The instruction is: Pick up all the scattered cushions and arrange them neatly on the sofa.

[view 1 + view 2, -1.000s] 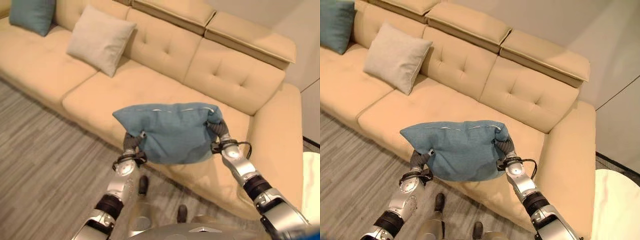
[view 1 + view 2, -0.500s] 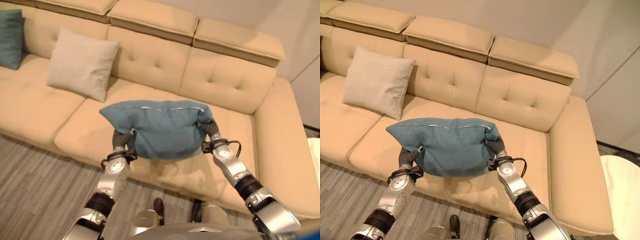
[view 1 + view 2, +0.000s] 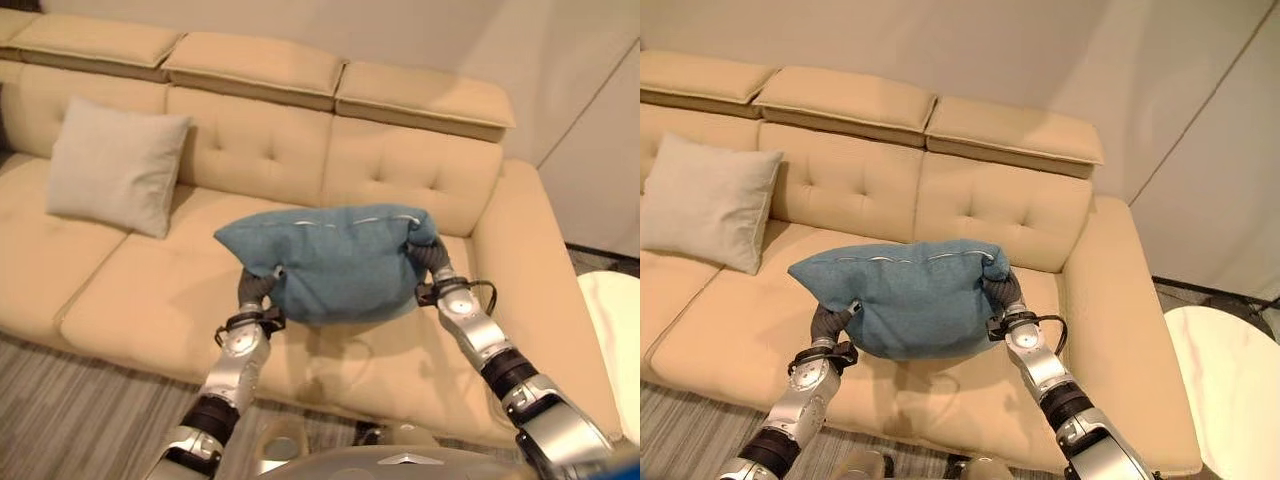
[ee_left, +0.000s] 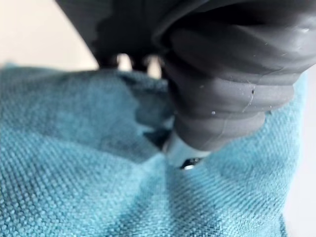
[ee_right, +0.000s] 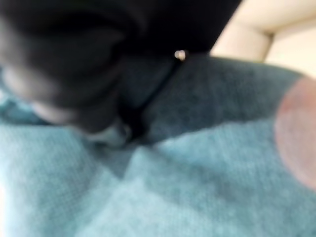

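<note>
cushion (image 3: 340,262): teal-blue | pillow (image 3: 115,166): beige | sofa (image 3: 300,120): tan, button-tufted | floor (image 3: 70,420): grey striped

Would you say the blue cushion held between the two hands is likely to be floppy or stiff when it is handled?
Probably soft and floppy: the blue cushion bunches where the right hand and left hand meet it, and its middle bulges downward. It likely is light for its size, being carried by its ends above the sofa.

Left arm: reached up from lower left, forearm angled forward | left hand (image 3: 256,291): dark ribbed cover at the lower left edge of the soft teal-blue fabric cushion (image 3: 335,262), fingers buried in the cloth | right arm: raised from lower right | right hand (image 3: 430,262): pressed into the cushion's upper right corner, fingers hidden.
</note>
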Available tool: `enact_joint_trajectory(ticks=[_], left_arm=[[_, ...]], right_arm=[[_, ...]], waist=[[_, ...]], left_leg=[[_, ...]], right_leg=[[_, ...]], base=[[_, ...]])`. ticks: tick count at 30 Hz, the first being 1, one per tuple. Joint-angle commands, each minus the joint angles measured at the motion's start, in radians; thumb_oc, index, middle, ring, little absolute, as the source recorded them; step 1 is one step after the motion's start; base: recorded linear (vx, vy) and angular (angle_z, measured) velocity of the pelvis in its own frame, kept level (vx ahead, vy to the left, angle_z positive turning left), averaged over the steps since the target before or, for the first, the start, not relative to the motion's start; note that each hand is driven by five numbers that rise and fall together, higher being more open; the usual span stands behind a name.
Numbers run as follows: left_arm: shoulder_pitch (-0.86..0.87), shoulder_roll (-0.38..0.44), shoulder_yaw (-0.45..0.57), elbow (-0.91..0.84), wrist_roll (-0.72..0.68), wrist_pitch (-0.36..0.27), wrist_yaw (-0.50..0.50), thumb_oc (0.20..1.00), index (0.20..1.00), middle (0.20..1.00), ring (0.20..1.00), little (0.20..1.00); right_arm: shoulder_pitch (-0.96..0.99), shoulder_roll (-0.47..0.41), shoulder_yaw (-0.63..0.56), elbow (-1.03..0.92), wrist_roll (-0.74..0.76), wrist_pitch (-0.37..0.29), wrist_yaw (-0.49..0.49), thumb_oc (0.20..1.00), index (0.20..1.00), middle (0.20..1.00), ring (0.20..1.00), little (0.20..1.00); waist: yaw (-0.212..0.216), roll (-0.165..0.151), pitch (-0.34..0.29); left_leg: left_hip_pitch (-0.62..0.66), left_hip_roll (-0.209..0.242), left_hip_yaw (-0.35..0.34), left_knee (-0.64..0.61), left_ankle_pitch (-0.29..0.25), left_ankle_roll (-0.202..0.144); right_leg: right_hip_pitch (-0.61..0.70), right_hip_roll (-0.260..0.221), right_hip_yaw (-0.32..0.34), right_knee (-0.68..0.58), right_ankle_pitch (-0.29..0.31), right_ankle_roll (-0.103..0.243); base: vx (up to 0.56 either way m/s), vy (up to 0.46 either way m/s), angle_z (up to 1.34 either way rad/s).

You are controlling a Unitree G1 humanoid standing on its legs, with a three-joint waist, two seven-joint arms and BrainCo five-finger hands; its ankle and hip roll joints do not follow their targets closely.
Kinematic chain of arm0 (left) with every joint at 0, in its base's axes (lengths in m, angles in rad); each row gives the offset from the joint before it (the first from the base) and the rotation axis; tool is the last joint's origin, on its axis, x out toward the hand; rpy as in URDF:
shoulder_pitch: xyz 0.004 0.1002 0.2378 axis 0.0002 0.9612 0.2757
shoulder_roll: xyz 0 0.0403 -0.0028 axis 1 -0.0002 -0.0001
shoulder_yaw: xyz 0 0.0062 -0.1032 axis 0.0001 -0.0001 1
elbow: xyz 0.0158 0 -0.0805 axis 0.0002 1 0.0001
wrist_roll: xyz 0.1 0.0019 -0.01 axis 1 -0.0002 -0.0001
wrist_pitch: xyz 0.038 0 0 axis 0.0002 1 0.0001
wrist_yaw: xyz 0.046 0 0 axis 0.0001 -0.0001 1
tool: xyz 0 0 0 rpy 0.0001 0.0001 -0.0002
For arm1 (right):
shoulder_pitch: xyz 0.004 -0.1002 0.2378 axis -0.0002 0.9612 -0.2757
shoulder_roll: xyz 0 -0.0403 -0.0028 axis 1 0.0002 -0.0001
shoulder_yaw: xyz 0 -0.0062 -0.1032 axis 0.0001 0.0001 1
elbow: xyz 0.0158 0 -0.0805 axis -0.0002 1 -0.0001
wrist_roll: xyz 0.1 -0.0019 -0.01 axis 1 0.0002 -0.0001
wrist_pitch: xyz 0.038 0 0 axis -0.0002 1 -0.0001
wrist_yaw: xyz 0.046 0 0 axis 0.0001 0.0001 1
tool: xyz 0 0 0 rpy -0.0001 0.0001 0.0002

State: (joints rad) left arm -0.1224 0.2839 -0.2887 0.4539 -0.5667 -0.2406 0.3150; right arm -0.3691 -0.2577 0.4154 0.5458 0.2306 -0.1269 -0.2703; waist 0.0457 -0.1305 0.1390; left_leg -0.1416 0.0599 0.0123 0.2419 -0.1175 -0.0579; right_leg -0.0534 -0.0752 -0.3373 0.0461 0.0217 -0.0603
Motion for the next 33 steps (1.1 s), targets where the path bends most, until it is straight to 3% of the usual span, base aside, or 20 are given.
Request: enact_joint_trajectory(ticks=[1,6,9,18,25,33], left_arm=[[-0.135,-0.045,-0.094,-0.14,0.052,-0.073,-0.063,0.2,0.2,0.2,0.2,0.2],[-0.143,-0.035,-0.086,-0.151,0.063,-0.071,-0.064,0.2,0.2,0.2,0.2,0.2],[-0.169,-0.016,-0.078,-0.161,0.072,-0.071,-0.057,0.2,0.2,0.2,0.2,0.2],[-0.381,0.035,-0.07,-0.175,0.093,-0.087,0.004,0.2,0.2,0.2,0.2,0.2],[-0.712,0.055,-0.107,-0.06,0.072,-0.131,0.099,0.2,0.2,0.2,0.2,0.2],[-0.962,0.026,-0.155,0.106,0.004,-0.16,0.12,0.2,0.2,0.2,0.2,0.2]], right_arm=[[-0.105,0.057,0.035,-0.091,-0.011,-0.106,0.032,0.2,0.2,0.2,0.2,0.2],[-0.096,0.046,0.015,-0.118,-0.013,-0.099,0.039,0.2,0.2,0.2,0.2,0.2],[-0.104,0.044,0.011,-0.13,-0.02,-0.095,0.044,0.2,0.2,0.2,0.2,0.2],[-0.27,0.037,0.02,-0.135,-0.017,-0.095,0.018,0.2,0.2,0.2,0.2,0.2],[-0.575,-0.003,0.047,-0.075,-0.005,-0.102,-0.054,0.2,0.2,0.2,0.2,0.2],[-0.794,-0.052,0.085,0.044,0.014,-0.103,-0.091,0.2,0.2,0.2,0.2,0.2]], waist=[[0.023,0.006,-0.017],[0.018,0.017,-0.045],[0.019,0.019,-0.051],[0.031,0.024,-0.047],[0.015,0.041,0.049],[-0.002,0.047,0.108]], left_leg=[[0.021,0.003,-0.044,-0.077,0.125,-0.049],[0.089,-0.022,-0.046,-0.137,0.106,-0.027],[0.108,-0.027,-0.015,-0.151,0.095,-0.015],[0.102,-0.049,0.019,-0.154,0.071,0.01],[-0.054,-0.049,0.021,-0.126,0.097,0.011],[-0.212,-0.051,0.005,-0.099,0.134,0.009]], right_leg=[[0.097,-0.013,0.037,-0.016,-0.036,0.17],[0.106,-0.038,0.061,-0.001,-0.036,0.187],[0.101,-0.057,0.072,0.016,-0.034,0.199],[0.077,-0.091,0.084,0.019,-0.022,0.222],[-0.08,-0.099,0.099,0.026,0.012,0.216],[-0.24,-0.11,0.106,0.041,0.049,0.215]], base=[[0.08,0.127,-0.66],[0.1,0.179,-0.35],[0.07,0.199,-0.28],[0.04,0.074,-0.05],[-0.15,0.01,-0.01],[-0.09,0.003,0.0]])
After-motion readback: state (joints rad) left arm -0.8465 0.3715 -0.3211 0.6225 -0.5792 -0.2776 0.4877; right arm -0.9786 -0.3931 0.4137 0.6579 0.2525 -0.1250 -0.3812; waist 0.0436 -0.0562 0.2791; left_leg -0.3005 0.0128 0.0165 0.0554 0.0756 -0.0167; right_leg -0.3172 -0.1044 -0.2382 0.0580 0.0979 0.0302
